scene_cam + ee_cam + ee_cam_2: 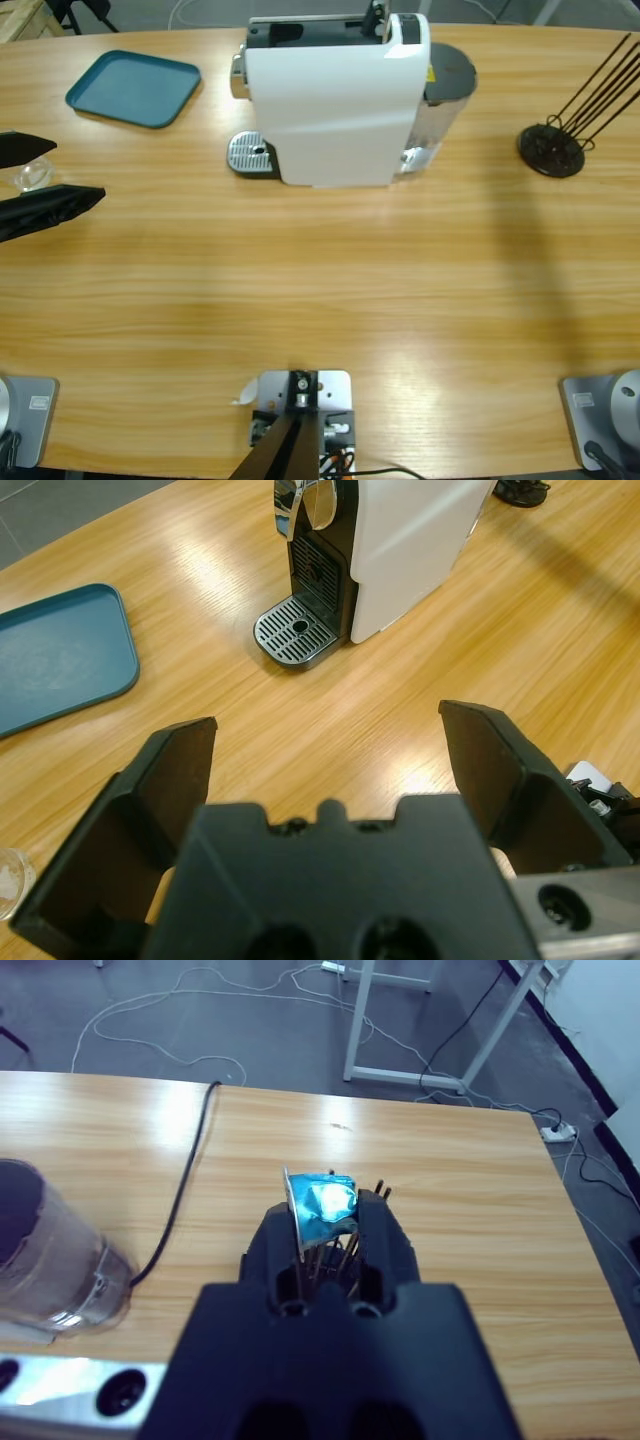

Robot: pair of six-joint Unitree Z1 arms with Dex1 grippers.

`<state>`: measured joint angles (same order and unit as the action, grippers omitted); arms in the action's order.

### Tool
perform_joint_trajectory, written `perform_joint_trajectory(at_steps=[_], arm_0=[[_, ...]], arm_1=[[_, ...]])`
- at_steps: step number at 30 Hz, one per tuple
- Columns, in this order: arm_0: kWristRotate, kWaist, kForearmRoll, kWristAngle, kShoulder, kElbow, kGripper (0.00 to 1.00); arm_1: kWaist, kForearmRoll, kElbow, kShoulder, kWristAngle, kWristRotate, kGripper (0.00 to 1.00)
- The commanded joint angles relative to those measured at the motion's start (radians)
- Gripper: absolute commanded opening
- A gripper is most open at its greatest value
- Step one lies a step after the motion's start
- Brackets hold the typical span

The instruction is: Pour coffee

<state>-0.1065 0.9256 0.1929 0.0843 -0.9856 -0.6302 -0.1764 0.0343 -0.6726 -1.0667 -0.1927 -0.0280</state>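
The white coffee machine (335, 100) stands at the back middle, its metal drip tray (250, 155) on its left side. My left gripper (78, 170) comes in from the left edge, open, with a small clear glass (30, 175) between its jaws as seen from above. In the left wrist view the open left gripper (330, 725) faces the machine (410, 540) and drip tray (298, 630), and the glass (8, 880) shows at the bottom left edge. My right gripper (335, 1222) is shut on a crumpled blue capsule (325, 1205). No coffee is in view.
A teal tray (135, 88) lies at the back left. A black stand with thin rods (550, 150) sits at the right. The machine's water tank (50, 1260) and a black cable (185, 1190) show in the right wrist view.
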Motion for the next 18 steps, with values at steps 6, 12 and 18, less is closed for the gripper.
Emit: perform_joint_trajectory(at_steps=[6,12,18], arm_0=[[0.066,-0.005,0.135,-0.005,-0.025,-0.063,0.963],[0.107,0.005,0.29,0.016,-0.009,-0.157,0.964],[0.107,0.005,0.331,0.031,0.016,-0.168,0.964]], arm_1=[[-0.431,-0.309,-0.231,0.082,0.121,0.303,0.0],[-0.611,-0.558,-0.397,0.013,0.008,0.445,0.0],[-0.78,-0.643,-0.613,-0.217,-0.118,0.6,0.0]])
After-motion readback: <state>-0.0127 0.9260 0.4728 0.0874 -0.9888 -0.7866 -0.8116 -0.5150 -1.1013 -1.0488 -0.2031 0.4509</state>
